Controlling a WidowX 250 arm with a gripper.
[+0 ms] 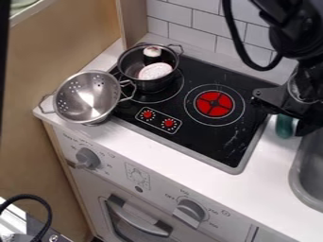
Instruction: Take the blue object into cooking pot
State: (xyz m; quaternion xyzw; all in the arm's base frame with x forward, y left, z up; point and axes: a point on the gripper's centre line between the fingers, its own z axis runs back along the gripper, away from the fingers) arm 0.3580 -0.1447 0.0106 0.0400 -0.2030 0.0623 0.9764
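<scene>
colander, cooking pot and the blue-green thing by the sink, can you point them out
colander (77, 100): camera view, inside of the bowl
cooking pot (153, 86): camera view, outer wall facing the camera
blue-green thing (284, 127): camera view, lower part, below the gripper (279, 113)

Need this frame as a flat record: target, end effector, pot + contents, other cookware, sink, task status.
target: blue-green object, on the right side of the stove, outside the pot
end_effector: black, right side of view, at the target; grasp can't be confirmed
pot: dark, open-topped, on the rear left burner
pot_contents: pale oval item; dark item with white top
other_cookware: metal colander, left of pot
sink: grey, right edge of view
task_status: not complete
</scene>
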